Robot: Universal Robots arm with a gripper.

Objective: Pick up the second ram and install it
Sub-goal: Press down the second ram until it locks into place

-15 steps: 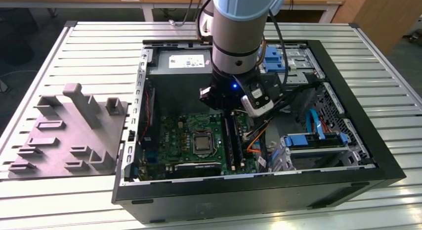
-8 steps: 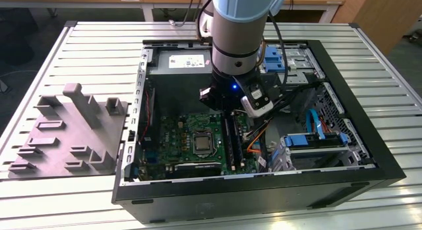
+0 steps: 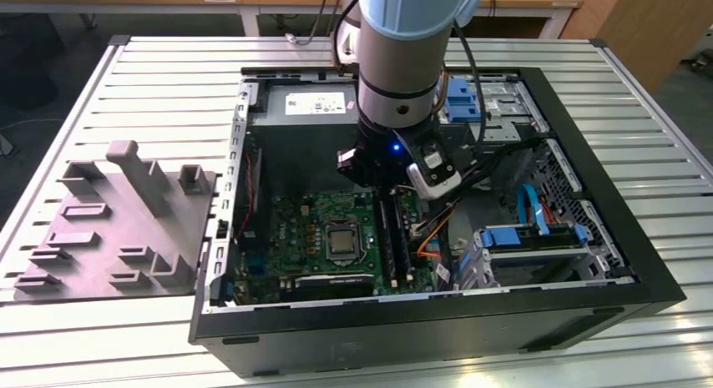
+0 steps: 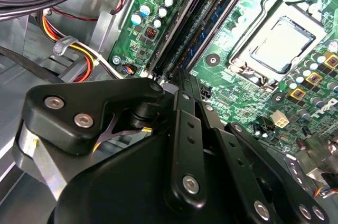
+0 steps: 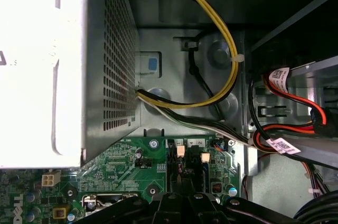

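A long dark ram [image 3: 398, 238] stands in one of the black sockets of the green motherboard [image 3: 300, 229], to the exterior view's right of the processor socket [image 3: 339, 241]. In the second wrist view the ram [image 4: 203, 20] runs away from my fingertips along the sockets. My gripper [image 3: 390, 190] is down inside the case at the far end of those sockets. Its black fingers come together at their tips [image 4: 170, 82] and look shut right at the end of the ram. The contact itself is hidden by the linkage. The first wrist view catches the gripper [image 5: 185, 203] over the board's edge.
The open black computer case [image 3: 624, 271] lies on a slatted metal table [image 3: 167, 88]. A power supply [image 3: 306, 104] sits at the far end, blue drive bays [image 3: 535, 234] on the exterior view's right, with cable bundles [image 5: 222, 34] nearby. A grey fixture [image 3: 112, 221] stands outside the case.
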